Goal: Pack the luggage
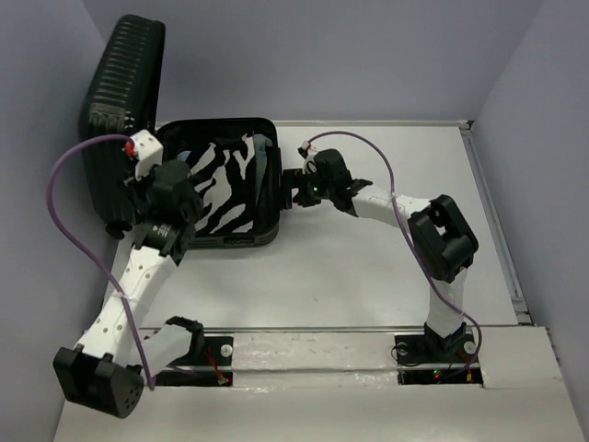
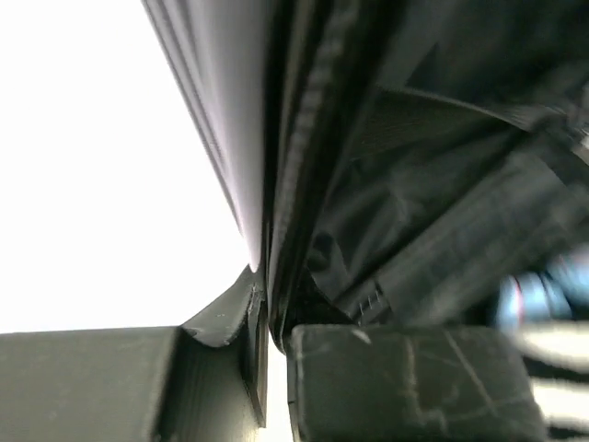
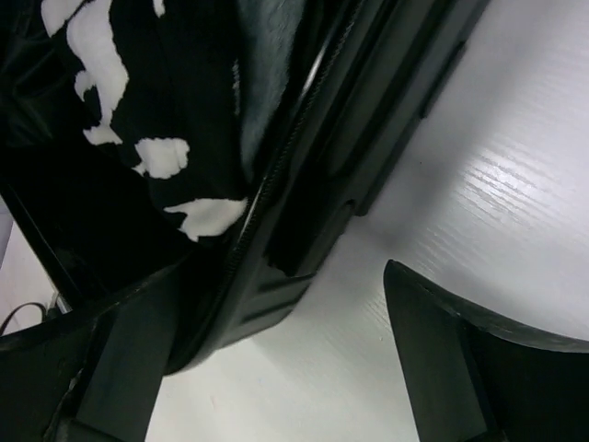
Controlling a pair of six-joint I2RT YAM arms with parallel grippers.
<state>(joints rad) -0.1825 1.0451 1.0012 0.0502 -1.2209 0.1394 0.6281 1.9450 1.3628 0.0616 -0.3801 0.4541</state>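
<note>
The luggage (image 1: 124,101) lies open at the back left. Its ribbed lid stands upright and its base rim (image 1: 221,241) rests flat on the table. A zebra-striped pouch (image 1: 221,184) lies inside the base. My left gripper (image 1: 138,189) is at the lid's inner edge, and in the left wrist view the left gripper (image 2: 271,322) is shut on the thin rim of the luggage (image 2: 304,138). My right gripper (image 1: 287,184) is open at the base's right wall. In the right wrist view the right gripper (image 3: 276,304) straddles the luggage wall (image 3: 368,110), with the pouch (image 3: 120,120) inside.
White table (image 1: 386,276) spreads to the right and front of the case. Grey walls close the back and both sides. A raised rail (image 1: 497,221) runs along the table's right edge, and the arm bases (image 1: 433,350) sit at the near edge.
</note>
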